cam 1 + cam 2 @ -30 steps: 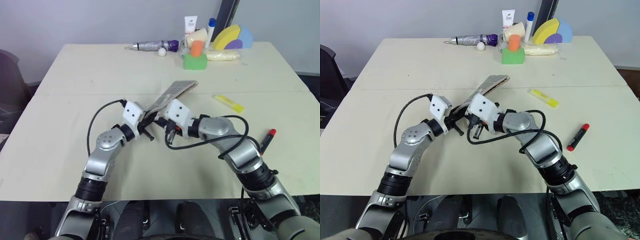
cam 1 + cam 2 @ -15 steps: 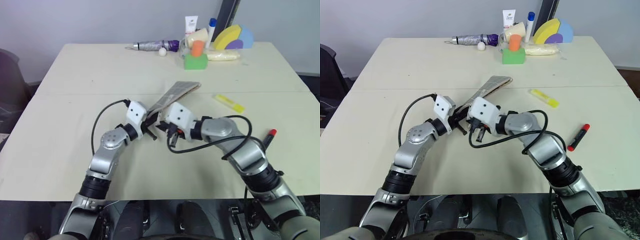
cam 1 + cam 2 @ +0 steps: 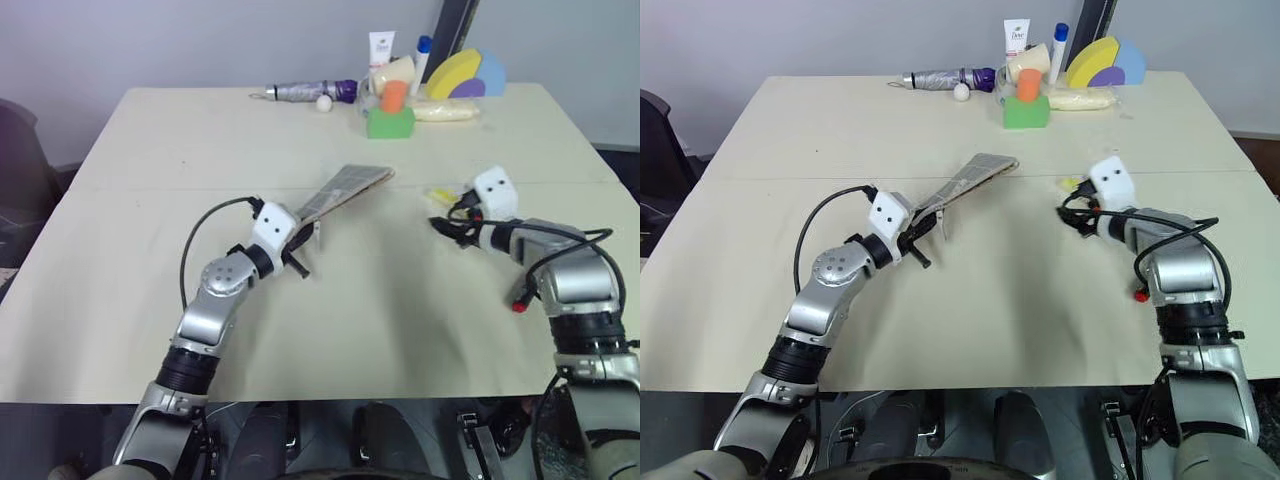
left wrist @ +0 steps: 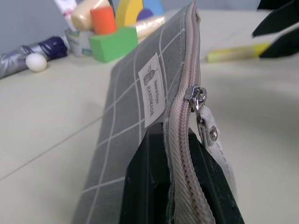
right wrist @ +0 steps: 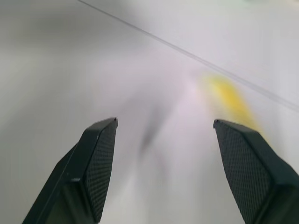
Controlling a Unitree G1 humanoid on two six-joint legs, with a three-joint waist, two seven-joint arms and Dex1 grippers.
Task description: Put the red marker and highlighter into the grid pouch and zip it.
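The grid pouch (image 3: 347, 187) stands on its edge, tilted up off the table. My left gripper (image 3: 298, 243) is shut on its near end. In the left wrist view the pouch's white label (image 4: 152, 88) and the zipper pull (image 4: 205, 122) sit just above my fingers. The yellow highlighter (image 3: 1068, 184) lies on the table to the right, partly behind my right gripper (image 3: 1071, 214). That gripper hovers over it, open, with nothing between its fingers (image 5: 100, 163). The highlighter (image 5: 231, 100) shows as a yellow blur ahead of them. The red marker (image 3: 1138, 293) peeks out from behind my right forearm.
Along the table's far edge lie a folded umbrella (image 3: 305, 92), a small white ball (image 3: 324, 102), a green block with an orange cylinder on it (image 3: 390, 122), two tubes (image 3: 381, 50) and a colourful arched toy (image 3: 466, 75).
My right gripper left the pouch, swung far to the right over the highlighter and opened. The left gripper stayed shut on the pouch.
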